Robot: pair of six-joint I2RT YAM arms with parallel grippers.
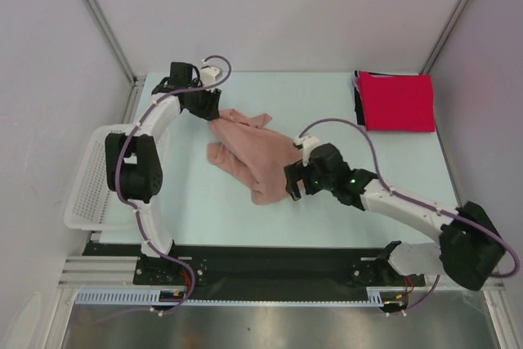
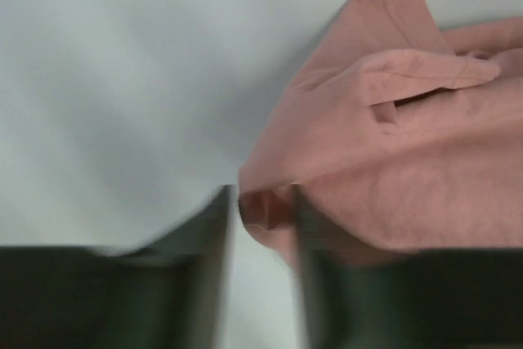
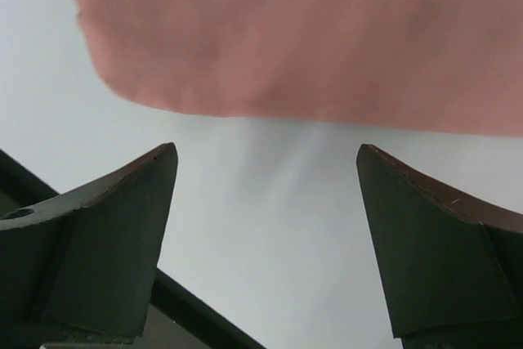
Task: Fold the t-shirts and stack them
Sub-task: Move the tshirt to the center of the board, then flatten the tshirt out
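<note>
A dusty-pink t-shirt (image 1: pixel 255 155) lies crumpled in the middle of the table. My left gripper (image 1: pixel 214 112) is at its far left end, partly open around a fold of the pink cloth (image 2: pixel 265 206). My right gripper (image 1: pixel 292 183) hangs over the shirt's near right edge, open and empty, with the pink hem (image 3: pixel 310 46) just beyond its fingertips. A folded bright red t-shirt (image 1: pixel 397 101) lies on a black one (image 1: pixel 359 105) at the far right corner.
A white plastic lattice basket (image 1: pixel 91 185) stands off the table's left edge, beside the left arm. Metal frame posts rise at the back corners. The black front rail runs along the near edge.
</note>
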